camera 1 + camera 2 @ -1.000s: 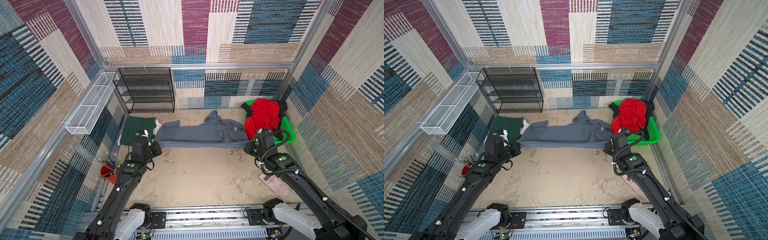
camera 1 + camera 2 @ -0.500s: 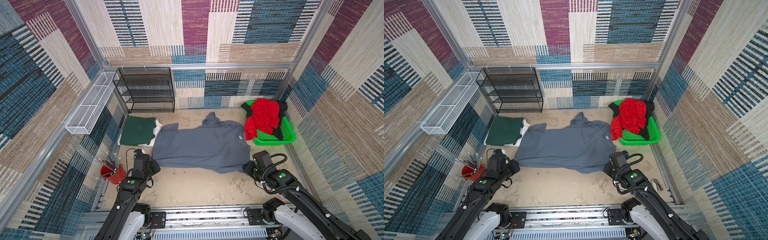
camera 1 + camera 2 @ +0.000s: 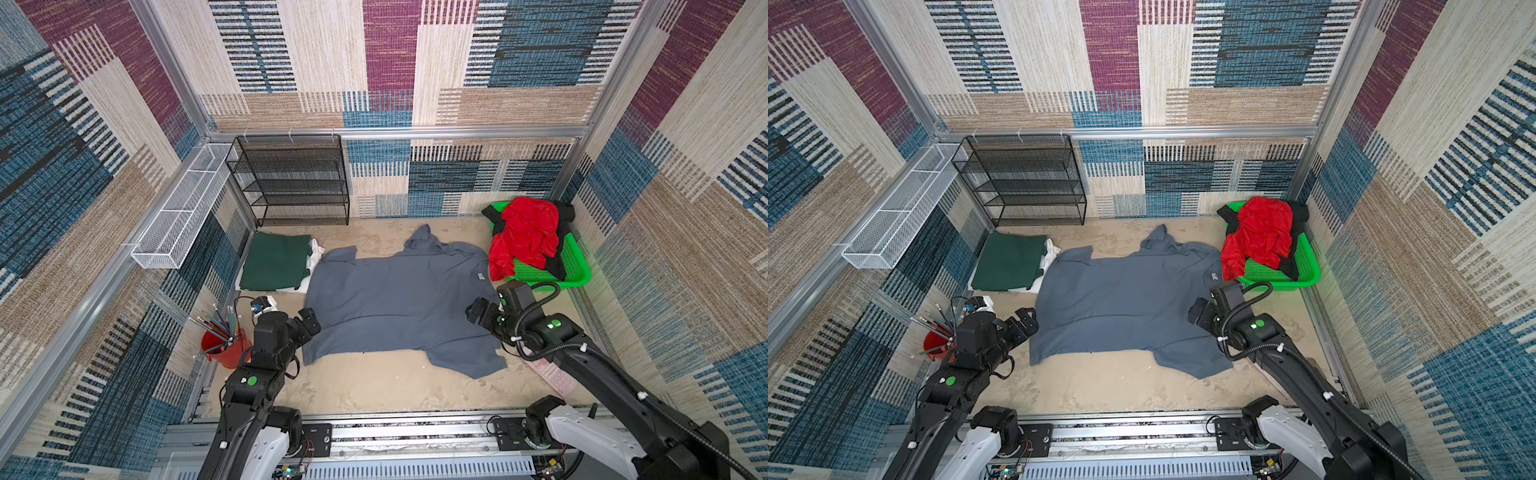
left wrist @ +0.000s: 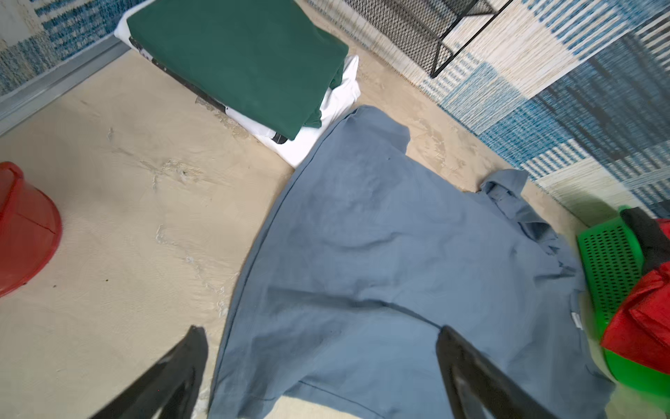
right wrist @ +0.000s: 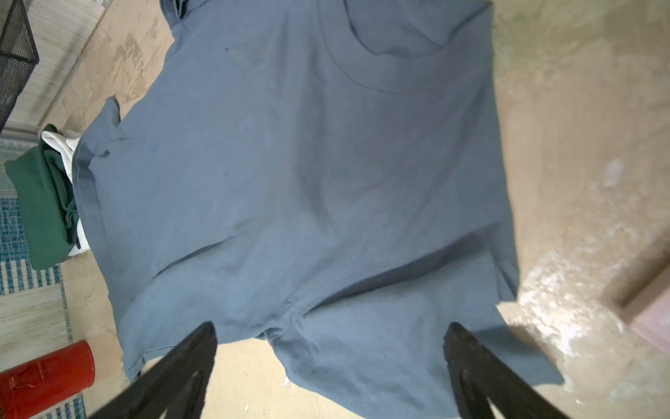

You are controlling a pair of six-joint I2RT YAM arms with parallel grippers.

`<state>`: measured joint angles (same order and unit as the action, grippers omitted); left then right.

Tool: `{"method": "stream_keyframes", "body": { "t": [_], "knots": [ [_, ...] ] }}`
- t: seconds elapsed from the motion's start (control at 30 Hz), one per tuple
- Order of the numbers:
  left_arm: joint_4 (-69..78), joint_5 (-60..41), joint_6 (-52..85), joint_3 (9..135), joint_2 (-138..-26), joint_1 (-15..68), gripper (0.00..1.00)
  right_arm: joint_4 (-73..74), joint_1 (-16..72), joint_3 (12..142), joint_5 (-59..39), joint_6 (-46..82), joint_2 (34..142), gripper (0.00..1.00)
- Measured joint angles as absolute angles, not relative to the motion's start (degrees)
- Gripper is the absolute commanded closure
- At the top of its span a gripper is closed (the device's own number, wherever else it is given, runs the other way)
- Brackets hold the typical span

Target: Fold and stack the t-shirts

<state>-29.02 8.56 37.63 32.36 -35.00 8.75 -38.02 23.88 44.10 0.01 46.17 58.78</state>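
The slate grey t-shirt (image 3: 399, 307) (image 3: 1121, 307) lies spread flat in the middle of the table, collar toward the right side. My left gripper (image 3: 309, 322) (image 4: 319, 329) hovers open over the shirt's left hem edge, holding nothing. My right gripper (image 3: 478, 316) (image 5: 330, 324) is open above the near sleeve at the shirt's right end, also holding nothing. A folded dark green t-shirt (image 3: 276, 266) rests on a white t-shirt (image 3: 315, 253) at the back left. The red t-shirt (image 3: 523, 237) and black t-shirt (image 3: 555, 268) lie crumpled in the green basket (image 3: 577, 274).
A black wire shelf (image 3: 291, 178) stands at the back wall. A white wire tray (image 3: 183, 212) hangs on the left wall. A red cup of pencils (image 3: 222, 347) sits by the left arm. A pink flat object (image 3: 552, 376) lies under the right arm.
Both grippers drew the grey t-shirt from a bunched strip at the back toward the front, spreading it flat. Both then opened and let go of it.
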Motion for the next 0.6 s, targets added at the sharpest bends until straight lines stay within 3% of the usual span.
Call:
{"method": "stream_keyframes", "body": {
  "t": [0.2, 0.37, 0.6],
  "knots": [
    [-24.34, 3.84, 36.14, 36.86, -47.99, 8.75, 0.01, -30.98, 22.5, 54.33, 0.1, 37.3, 75.31, 0.0],
    [-19.66, 2.68, 34.33, 43.11, -59.27, 8.73, 0.0, -27.22, 19.64, 70.26, 1.08, 29.93, 92.51, 0.12],
    [-14.79, 1.89, 32.18, 56.45, -76.31, 8.62, 0.0, -26.13, 17.65, 88.31, -1.8, 24.84, 111.0, 0.19]
  ]
}}
